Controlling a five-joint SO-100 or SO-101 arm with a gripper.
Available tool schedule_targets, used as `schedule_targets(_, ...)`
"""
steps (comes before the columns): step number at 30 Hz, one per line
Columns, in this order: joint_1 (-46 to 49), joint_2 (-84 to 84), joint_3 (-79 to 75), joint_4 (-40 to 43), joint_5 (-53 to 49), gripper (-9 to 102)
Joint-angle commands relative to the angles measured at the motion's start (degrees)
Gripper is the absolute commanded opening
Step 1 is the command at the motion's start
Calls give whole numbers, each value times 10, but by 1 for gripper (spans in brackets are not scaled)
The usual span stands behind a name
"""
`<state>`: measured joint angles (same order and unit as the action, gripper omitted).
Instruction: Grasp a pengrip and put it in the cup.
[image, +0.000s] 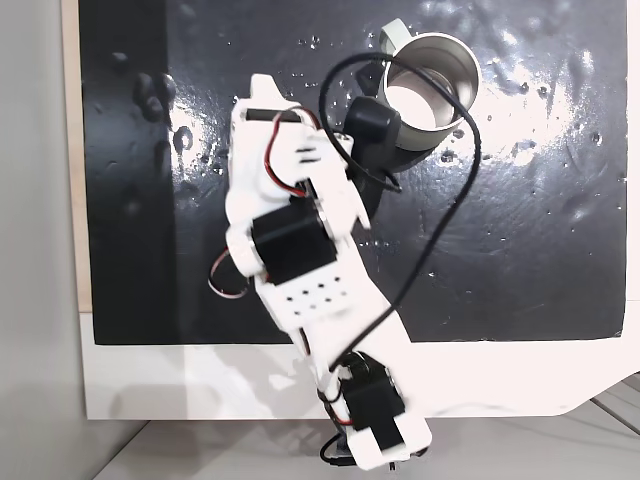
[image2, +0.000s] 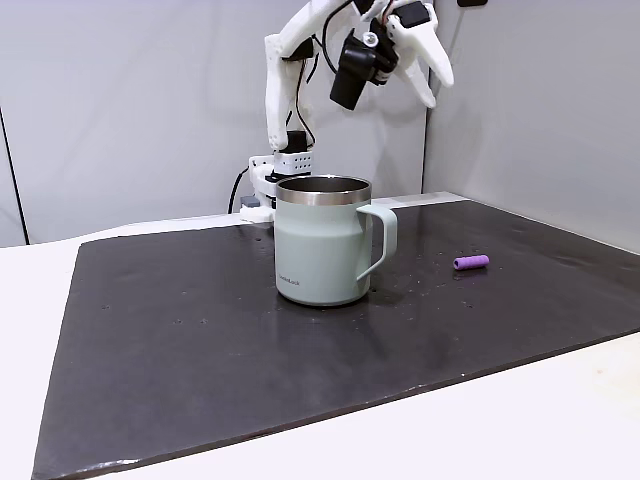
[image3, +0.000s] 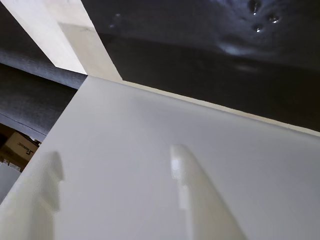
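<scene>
Nearest in a fixed view lies the pale counter (image2: 560, 400), and on it spreads the black mat (image2: 200, 330), glossy and speckled with small marks. Standing on the mat, about midway across, is the cup (image2: 322, 240), upright, its steel rim catching the light and its loop handle turned to the right. Off to the right of the cup, well apart from it, the pengrip (image2: 471, 262) lies on its side on the mat, a small purple tube, nothing touching it.

Further back and high up, the white arm (image2: 290, 60) reaches over from its base behind the cup, and the pincer (image2: 425, 60) hangs in the air above and to the right of the cup's mouth, clear of both things. In the wrist view two pale fingers (image3: 200, 200) show with a clear gap between them, so the pincer stands parted and holds nothing.

From above, in a fixed view, the arm (image: 300, 240) slants up across the mat (image: 520, 230) and its black camera covers the left edge of the cup (image: 435, 85), whose bright inside shows.
</scene>
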<state>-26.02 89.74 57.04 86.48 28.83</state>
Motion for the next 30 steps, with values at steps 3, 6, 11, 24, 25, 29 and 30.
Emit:
schedule_targets(3, -6, -121, -118, -5, 29, 22)
schedule_targets(6, -7, -178, -135, -2, 34, 22)
schedule_targets(11, -4, -260, -156, -10, 47, 22)
schedule_targets(24, -8, -383, -191, -76, 42, 21)
schedule_targets(25, -9, -390, -192, -80, 41, 21)
schedule_targets(29, -10, -416, -192, -96, 39, 21)
schedule_targets(30, -10, -421, -192, -98, 38, 20)
